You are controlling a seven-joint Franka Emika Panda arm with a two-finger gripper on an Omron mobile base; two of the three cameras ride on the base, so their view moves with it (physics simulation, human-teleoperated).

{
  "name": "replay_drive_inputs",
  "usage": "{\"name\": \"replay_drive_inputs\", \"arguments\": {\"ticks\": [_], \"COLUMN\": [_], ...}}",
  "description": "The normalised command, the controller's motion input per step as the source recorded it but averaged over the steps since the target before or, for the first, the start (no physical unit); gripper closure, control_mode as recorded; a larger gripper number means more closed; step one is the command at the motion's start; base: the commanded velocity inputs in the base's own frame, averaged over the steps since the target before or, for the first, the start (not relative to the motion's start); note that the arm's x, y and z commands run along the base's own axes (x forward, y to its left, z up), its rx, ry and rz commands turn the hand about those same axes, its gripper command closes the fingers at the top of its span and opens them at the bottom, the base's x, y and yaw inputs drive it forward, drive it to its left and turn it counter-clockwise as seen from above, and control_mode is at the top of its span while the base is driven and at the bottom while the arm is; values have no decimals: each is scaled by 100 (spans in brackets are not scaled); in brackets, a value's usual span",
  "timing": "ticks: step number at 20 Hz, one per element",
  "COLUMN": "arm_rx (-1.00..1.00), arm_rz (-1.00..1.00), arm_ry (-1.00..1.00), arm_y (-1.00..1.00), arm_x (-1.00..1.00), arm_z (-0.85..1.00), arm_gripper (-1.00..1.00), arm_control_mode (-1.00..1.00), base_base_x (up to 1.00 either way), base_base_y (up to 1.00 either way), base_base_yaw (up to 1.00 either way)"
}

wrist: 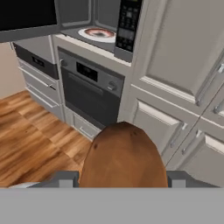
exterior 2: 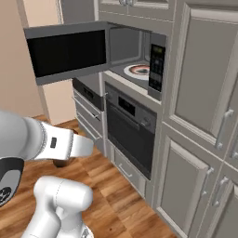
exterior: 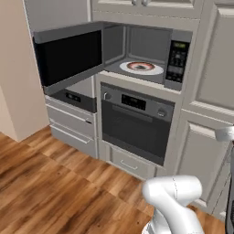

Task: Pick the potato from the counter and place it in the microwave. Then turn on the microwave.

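Observation:
In the hand view the brown potato (wrist: 122, 157) sits large between the two grey fingertips of my gripper (wrist: 121, 180), which is shut on it. The microwave (exterior: 177, 59) is built into the grey cabinet wall above the oven, up and to the left of the potato in the hand view and well apart from it. Its black glass door (exterior: 68, 57) is swung wide open to the left. The white plate with a red-and-black ring (exterior: 141, 67) lies inside it, with nothing on it. The microwave's keypad (wrist: 127, 26) faces me. The counter is out of view.
An oven (exterior: 137, 123) with a display and knobs sits under the microwave, with a drawer (exterior: 130, 164) beneath. Grey drawers (exterior: 71, 121) stand to its left under the open door. Tall cabinet doors (exterior 2: 204, 93) fill the right. A wooden floor (exterior: 55, 183) lies in front.

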Motion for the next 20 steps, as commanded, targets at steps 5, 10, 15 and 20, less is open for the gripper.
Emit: {"name": "replay_drive_inputs", "arguments": {"ticks": [5,10,15,20], "arm_rx": [0,0,0,0], "arm_rz": [0,0,0,0], "arm_ry": [0,0,0,0], "arm_y": [0,0,0,0], "arm_x": [0,0,0,0], "arm_z": [0,0,0,0], "arm_gripper": [100,100,100,100], "arm_control_mode": [100,100,100,100], "base_base_x": [58,65,65,75], "base_base_y": [70,62,29,2], "base_base_yaw": [-21,-13,-12,-13]}}
